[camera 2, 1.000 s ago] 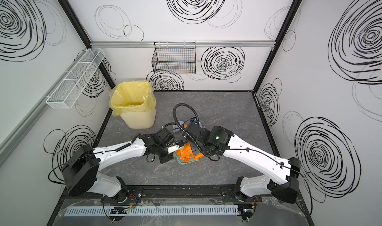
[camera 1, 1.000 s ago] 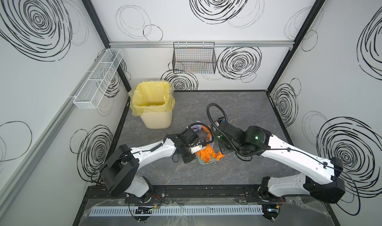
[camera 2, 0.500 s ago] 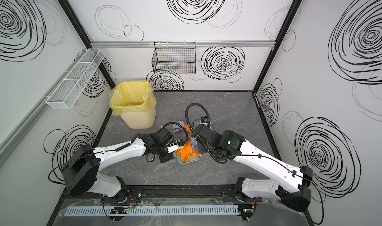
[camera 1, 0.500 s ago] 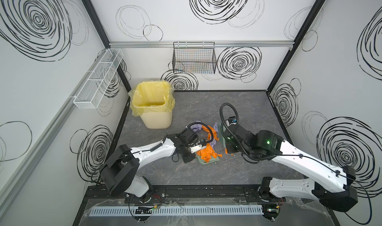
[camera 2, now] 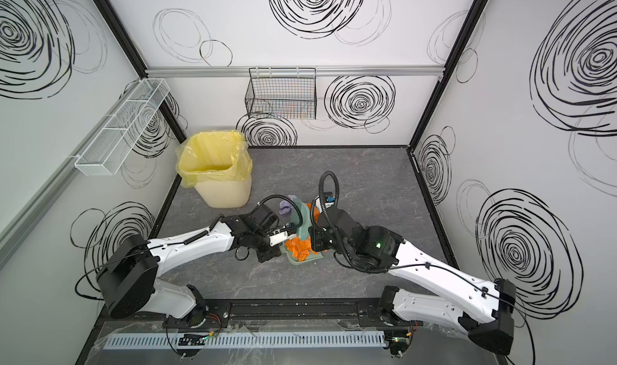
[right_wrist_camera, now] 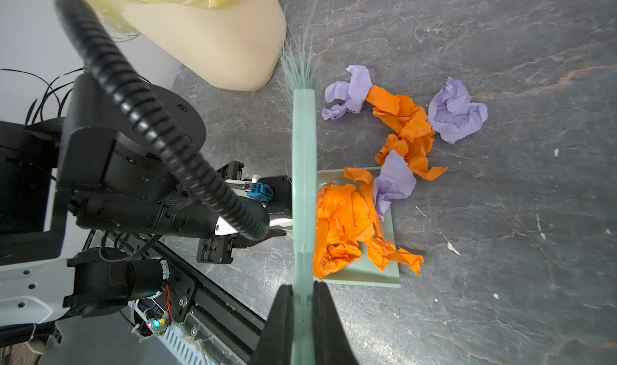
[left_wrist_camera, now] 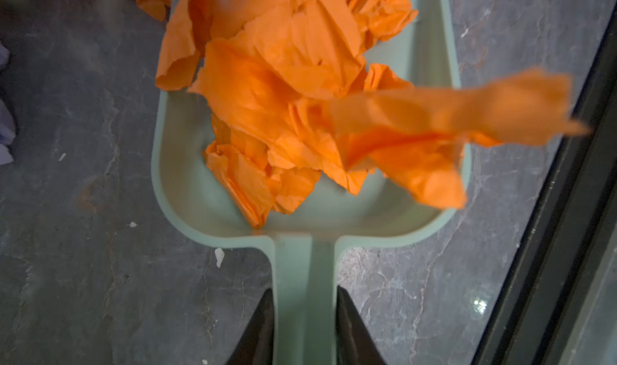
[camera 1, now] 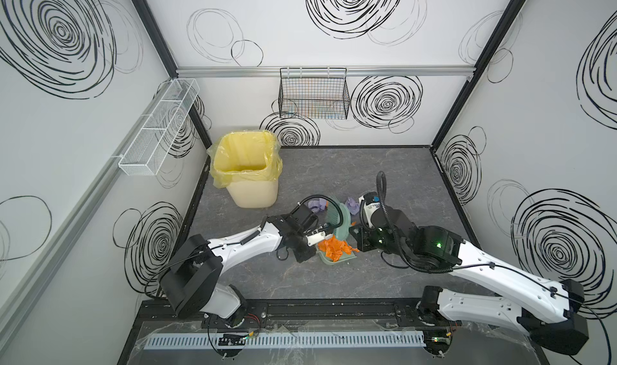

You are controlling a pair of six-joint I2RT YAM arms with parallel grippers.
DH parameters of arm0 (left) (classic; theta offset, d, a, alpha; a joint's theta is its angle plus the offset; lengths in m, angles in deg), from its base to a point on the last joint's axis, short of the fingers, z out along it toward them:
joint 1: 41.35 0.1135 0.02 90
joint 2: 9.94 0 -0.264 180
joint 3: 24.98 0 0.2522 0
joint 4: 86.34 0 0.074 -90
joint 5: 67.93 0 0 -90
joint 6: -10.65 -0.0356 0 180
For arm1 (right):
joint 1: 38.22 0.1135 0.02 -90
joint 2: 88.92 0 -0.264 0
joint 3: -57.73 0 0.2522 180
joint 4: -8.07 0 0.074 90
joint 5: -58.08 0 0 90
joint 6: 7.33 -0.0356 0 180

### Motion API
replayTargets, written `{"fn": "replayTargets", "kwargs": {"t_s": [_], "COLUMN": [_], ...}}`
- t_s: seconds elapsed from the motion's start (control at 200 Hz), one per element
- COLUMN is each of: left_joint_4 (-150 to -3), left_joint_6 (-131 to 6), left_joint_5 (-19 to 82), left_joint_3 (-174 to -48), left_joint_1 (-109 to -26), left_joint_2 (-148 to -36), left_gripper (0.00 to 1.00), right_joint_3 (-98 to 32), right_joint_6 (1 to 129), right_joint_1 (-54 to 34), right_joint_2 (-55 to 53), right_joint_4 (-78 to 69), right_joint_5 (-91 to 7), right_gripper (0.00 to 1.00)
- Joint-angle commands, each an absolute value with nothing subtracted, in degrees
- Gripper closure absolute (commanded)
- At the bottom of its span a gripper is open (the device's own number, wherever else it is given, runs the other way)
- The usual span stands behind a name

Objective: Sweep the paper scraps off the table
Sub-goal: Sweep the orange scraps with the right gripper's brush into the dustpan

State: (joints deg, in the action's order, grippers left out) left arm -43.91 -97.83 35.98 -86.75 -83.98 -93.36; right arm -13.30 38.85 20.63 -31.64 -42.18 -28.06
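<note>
My left gripper (left_wrist_camera: pixel 304 300) is shut on the handle of the mint-green dustpan (left_wrist_camera: pixel 173 193), which lies flat on the table (camera 1: pixel 334 173). Orange paper scraps (left_wrist_camera: pixel 283 89) fill the pan (camera 1: pixel 335 263). My right gripper (right_wrist_camera: pixel 302 291) is shut on the green brush (right_wrist_camera: pixel 303 179), which stands over the pan's side (camera 1: pixel 342 223). More paper scraps lie on the table past the pan's mouth: lilac wads (right_wrist_camera: pixel 455 112) (right_wrist_camera: pixel 347 92) and an orange one (right_wrist_camera: pixel 404 122). Another lilac wad (right_wrist_camera: pixel 395 179) rests on the pan's lip.
A cream bin with a yellow liner (camera 1: pixel 247 173) stands at the back left, well away from the brush bristles (right_wrist_camera: pixel 297 69). A black wire basket (camera 1: pixel 314 96) and a white mesh shelf (camera 1: pixel 157 129) hang on the walls. The black rail (camera 1: pixel 300 313) runs along the front edge.
My right wrist has turned with the brush. The left gripper and the dustpan have stayed where they were.
</note>
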Motion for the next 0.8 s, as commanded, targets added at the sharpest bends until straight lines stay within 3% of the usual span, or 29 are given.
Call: {"fn": "replayTargets", "kwargs": {"t_s": [0.0, 0.385, 0.795], "left_joint_4": [-43.7, -43.3, -43.8], "left_joint_6": [-97.3, -97.6, -97.7], "left_joint_5": [39.4, 42.5, 44.6], "left_joint_3": [-87.4, -87.2, -87.8], "left_joint_1": [-82.9, -78.7, -74.6], "left_joint_2": [-91.2, -89.0, -89.0], "left_gripper": [1.0, 1.0, 1.0], "right_joint_3": [-10.9, -9.8, -4.8], "right_joint_6": [37.6, 37.8, 31.9], "right_joint_1": [20.6, 21.0, 24.0], "right_joint_2": [-31.4, -30.9, -39.5], "right_joint_4": [-36.3, -39.4, -47.8], "right_joint_5": [-26.6, -24.4, -20.7], "right_gripper": [1.0, 1.0, 1.0]}}
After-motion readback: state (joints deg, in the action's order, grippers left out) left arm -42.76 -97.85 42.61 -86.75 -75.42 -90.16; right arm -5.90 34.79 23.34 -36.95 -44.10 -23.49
